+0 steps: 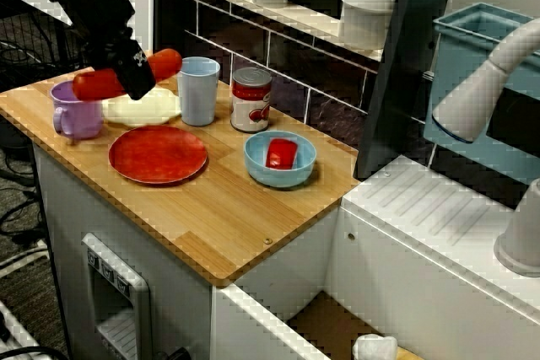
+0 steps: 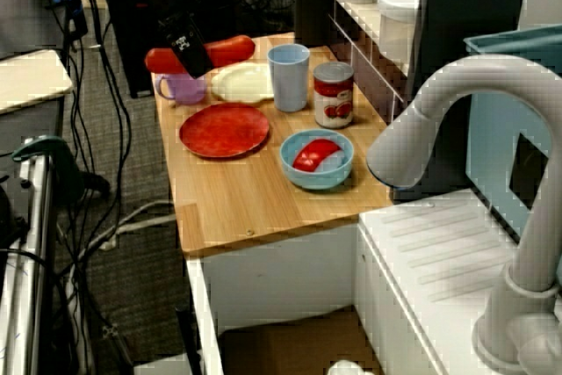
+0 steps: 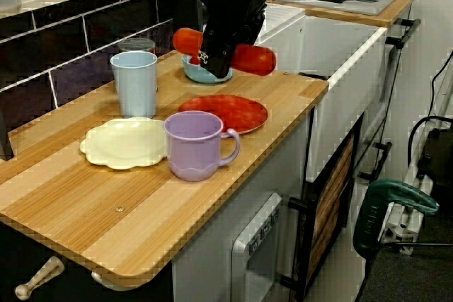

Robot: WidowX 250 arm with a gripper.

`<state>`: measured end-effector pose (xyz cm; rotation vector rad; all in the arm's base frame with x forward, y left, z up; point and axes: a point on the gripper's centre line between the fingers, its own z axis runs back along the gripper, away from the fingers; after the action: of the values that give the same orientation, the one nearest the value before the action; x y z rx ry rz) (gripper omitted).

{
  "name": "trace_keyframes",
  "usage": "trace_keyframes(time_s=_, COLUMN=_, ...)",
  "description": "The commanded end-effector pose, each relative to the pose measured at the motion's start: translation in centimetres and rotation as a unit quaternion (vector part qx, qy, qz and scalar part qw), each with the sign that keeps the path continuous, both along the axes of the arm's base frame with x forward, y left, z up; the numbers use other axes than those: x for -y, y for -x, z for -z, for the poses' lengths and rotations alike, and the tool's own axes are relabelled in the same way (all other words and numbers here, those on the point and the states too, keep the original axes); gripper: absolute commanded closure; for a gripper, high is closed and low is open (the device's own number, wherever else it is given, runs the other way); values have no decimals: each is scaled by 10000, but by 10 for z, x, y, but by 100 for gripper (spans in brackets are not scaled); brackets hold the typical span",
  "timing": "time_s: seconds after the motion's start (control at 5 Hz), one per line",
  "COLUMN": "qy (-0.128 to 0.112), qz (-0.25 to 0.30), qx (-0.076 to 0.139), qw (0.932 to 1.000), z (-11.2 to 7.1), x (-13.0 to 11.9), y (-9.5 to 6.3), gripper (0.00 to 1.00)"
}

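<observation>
One red toy sausage [image 1: 165,63] sits crosswise in the black gripper [image 1: 132,78], held near its middle, with both rounded ends sticking out past the fingers. Gripper state: closed narrow on the sausage, which lies roughly level.

Position: the sausage is in the air, clear of the wooden tabletop [image 1: 211,217]. In the front view and the high side view it lines up over the purple mug [image 1: 74,111] and the far edge of the cream scalloped plate [image 1: 148,109]. It touches neither.

- Mug: upright, just beside the cream plate, handle towards the tabletop's outer edge in the view from the counter's end.
- Light blue cup [image 1: 199,90]: upright, just behind the cream plate.
- Red-labelled can [image 1: 251,99]: upright, next to the cup, near the tiled back wall.
- Red plate [image 1: 158,154]: flat, in front of the cream plate, close to the front edge.
- Blue bowl [image 1: 251,156]: right of the red plate, in front of the can, holding a small red piece [image 1: 282,153].
</observation>
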<state>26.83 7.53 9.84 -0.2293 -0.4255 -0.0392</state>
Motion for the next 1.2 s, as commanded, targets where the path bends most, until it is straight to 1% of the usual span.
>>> trace_keyframes(time_s=0.0, qy=-368, qz=-44, qx=135, qw=9992, z=20, x=2, y=2, gripper=100)
trace_keyframes(time_s=0.2, qy=-473, qz=-184, qx=222, qw=9985, z=31, x=4, y=-4, gripper=100)
trace_keyframes(time_s=0.4, qy=-523, qz=-327, qx=233, qw=9978, z=38, x=3, y=-14, gripper=100)
trace_keyframes(time_s=0.6, qy=-526, qz=-395, qx=245, qw=9975, z=42, x=4, y=-17, gripper=100)
trace_keyframes(time_s=0.8, qy=-578, qz=-565, qx=219, qw=9965, z=45, x=4, y=-22, gripper=100)
trace_keyframes(time_s=1.0, qy=-525, qz=-671, qx=140, qw=9963, z=43, x=1, y=-24, gripper=0)
